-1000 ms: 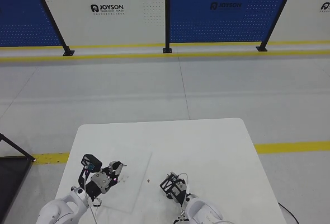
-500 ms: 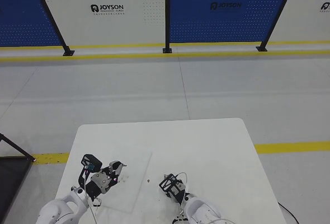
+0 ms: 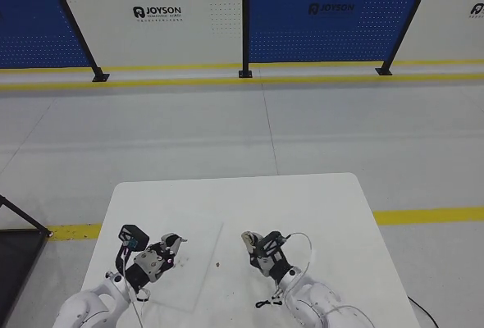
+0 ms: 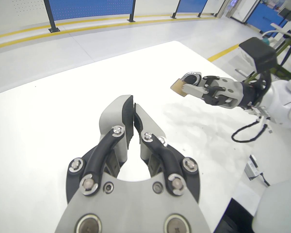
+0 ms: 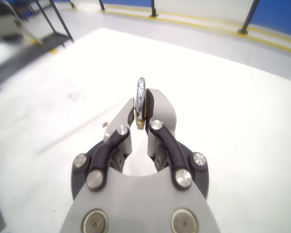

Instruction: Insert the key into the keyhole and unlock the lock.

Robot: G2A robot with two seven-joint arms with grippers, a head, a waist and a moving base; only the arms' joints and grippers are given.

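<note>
One brass padlock with a silver shackle sits pinched edge-on between the jaws of the right gripper, held above the white counter. Well apart from it, toward the counter's left side, the left gripper hovers with its jaws pressed together; whether anything sits between them I cannot tell. One tiny brown speck lies on the counter between both arms.

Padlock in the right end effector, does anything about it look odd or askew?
Nothing looks damaged or out of place. The padlock is pinched by its flat sides in the right end effector, held off the table.
</note>
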